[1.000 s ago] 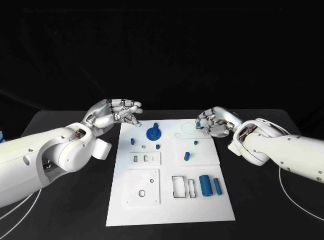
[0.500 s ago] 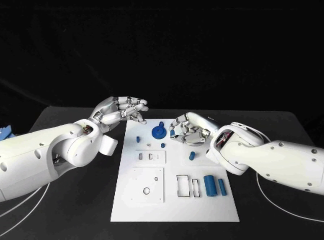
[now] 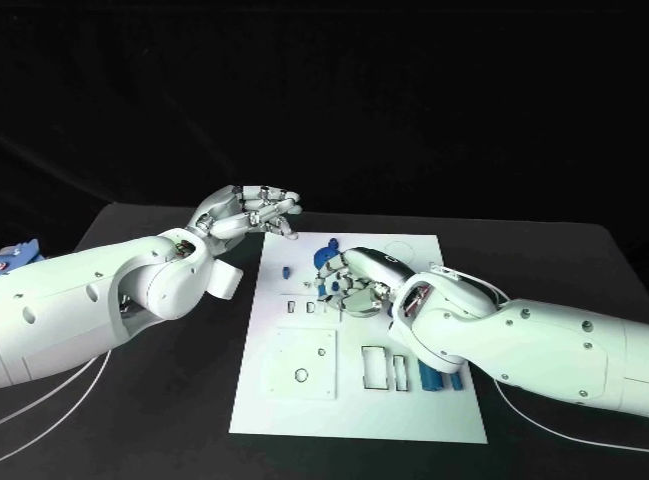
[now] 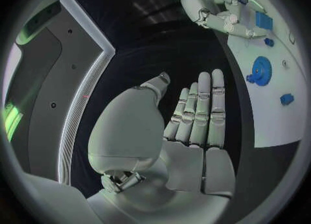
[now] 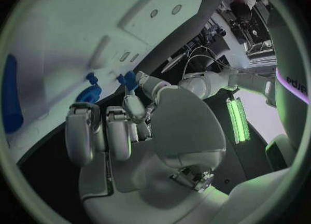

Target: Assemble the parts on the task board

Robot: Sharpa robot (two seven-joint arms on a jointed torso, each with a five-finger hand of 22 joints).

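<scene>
The white task board (image 3: 303, 400) lies in the middle of the black table. A blue gear (image 3: 333, 263) stands near its far edge, with a small blue peg (image 3: 287, 270) to its left. My right hand (image 3: 350, 282) hovers just beside the gear, fingers curled, and seems to pinch a small blue part (image 3: 329, 285) at its fingertips. My left hand (image 3: 249, 213) hangs above the table by the board's far left corner. In the left wrist view the left hand (image 4: 194, 115) has straight fingers and holds nothing, with the gear (image 4: 260, 71) and the board (image 4: 272, 115) beyond it.
Two blue cylinders (image 3: 437, 380) lie on the board's near right, partly under my right forearm. Beside them are rectangular slots (image 3: 382, 368) and a square white panel (image 3: 303, 365). A blue object (image 3: 7, 258) sits at the table's left edge. Cables (image 3: 36, 420) trail near left.
My right hand has moved left across the far part of the board, from its right corner to the blue gear. The left hand has stayed about where it was.
</scene>
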